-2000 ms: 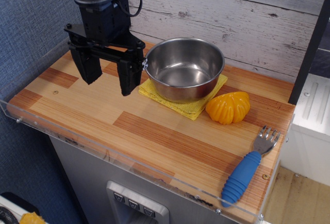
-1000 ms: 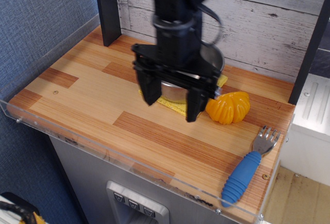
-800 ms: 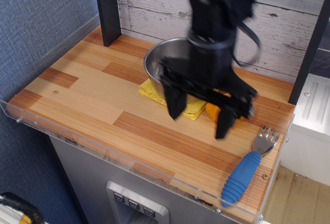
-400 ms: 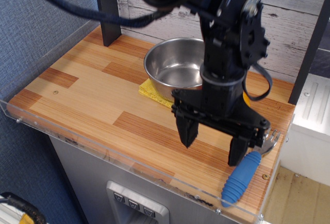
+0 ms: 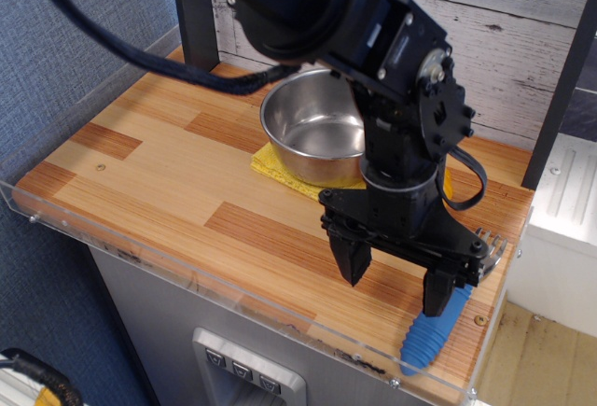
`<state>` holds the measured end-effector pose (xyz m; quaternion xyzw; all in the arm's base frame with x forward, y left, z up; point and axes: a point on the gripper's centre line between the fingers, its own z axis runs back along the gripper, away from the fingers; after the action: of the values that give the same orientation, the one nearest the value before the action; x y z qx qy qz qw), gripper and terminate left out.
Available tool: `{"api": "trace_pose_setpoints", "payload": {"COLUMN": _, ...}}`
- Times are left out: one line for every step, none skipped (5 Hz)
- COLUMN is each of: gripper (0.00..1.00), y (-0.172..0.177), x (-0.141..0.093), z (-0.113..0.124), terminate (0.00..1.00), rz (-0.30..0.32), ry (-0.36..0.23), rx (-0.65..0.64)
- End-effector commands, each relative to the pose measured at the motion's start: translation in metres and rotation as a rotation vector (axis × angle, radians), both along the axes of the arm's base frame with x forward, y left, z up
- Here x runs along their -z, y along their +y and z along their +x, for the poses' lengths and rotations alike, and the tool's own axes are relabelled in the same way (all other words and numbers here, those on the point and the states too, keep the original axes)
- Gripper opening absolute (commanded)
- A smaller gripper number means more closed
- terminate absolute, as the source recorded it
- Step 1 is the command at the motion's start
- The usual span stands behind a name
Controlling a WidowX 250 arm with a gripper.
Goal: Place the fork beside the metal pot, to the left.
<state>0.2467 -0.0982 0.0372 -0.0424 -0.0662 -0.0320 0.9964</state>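
The fork [image 5: 431, 334] lies at the front right corner of the wooden table, its ribbed blue handle toward the front and its silver tines [image 5: 491, 247] partly hidden behind my arm. The metal pot [image 5: 317, 126] stands at the back middle on a yellow cloth [image 5: 276, 164]. My gripper [image 5: 395, 283] is open and empty, pointing down low over the table. Its right finger [image 5: 436, 292] is right at the upper end of the fork's handle; whether it touches I cannot tell. Its left finger [image 5: 353, 259] is apart to the left.
The orange ridged toy fruit is almost wholly hidden behind my arm, right of the pot. A clear acrylic rim [image 5: 215, 280] runs along the table's front and left edges. A dark post [image 5: 191, 19] stands at the back left. A white appliance [image 5: 562, 229] stands at the right.
My gripper swept from the back left, past the pot, to the front right. It has come lower and nearer the fork. Pot, cloth and fork have not moved.
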Motion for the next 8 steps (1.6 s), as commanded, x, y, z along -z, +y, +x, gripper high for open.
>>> {"api": "trace_pose_setpoints", "payload": {"gripper": 1.0, "y": -0.029, "x": 0.006, "z": 0.01, "terminate": 0.0, "rz": 0.011, "ry": -0.014, "rx": 0.089}}
{"api": "trace_pose_setpoints", "payload": {"gripper": 1.0, "y": -0.041, "x": 0.014, "z": 0.011, "terminate": 0.0, "rz": 0.031, "ry": -0.003, "rx": 0.118}}
{"api": "trace_pose_setpoints", "payload": {"gripper": 1.0, "y": -0.049, "x": 0.029, "z": 0.013, "terminate": 0.0, "rz": 0.059, "ry": 0.026, "rx": 0.137}}
{"api": "trace_pose_setpoints", "payload": {"gripper": 0.0, "y": -0.05, "x": 0.035, "z": 0.013, "terminate": 0.0, "rz": 0.07, "ry": 0.04, "rx": 0.138}}
{"api": "trace_pose_setpoints", "payload": {"gripper": 0.0, "y": -0.048, "x": 0.028, "z": 0.013, "terminate": 0.0, "rz": 0.069, "ry": 0.03, "rx": 0.146}}
{"api": "trace_pose_setpoints", "payload": {"gripper": 0.0, "y": -0.036, "x": 0.006, "z": 0.012, "terminate": 0.0, "rz": 0.039, "ry": -0.008, "rx": 0.129}}
{"api": "trace_pose_setpoints", "payload": {"gripper": 0.0, "y": -0.019, "x": -0.027, "z": 0.014, "terminate": 0.0, "rz": -0.007, "ry": -0.029, "rx": 0.088}}
{"api": "trace_pose_setpoints", "payload": {"gripper": 0.0, "y": 0.002, "x": -0.066, "z": 0.015, "terminate": 0.0, "rz": -0.044, "ry": -0.065, "rx": 0.092}}
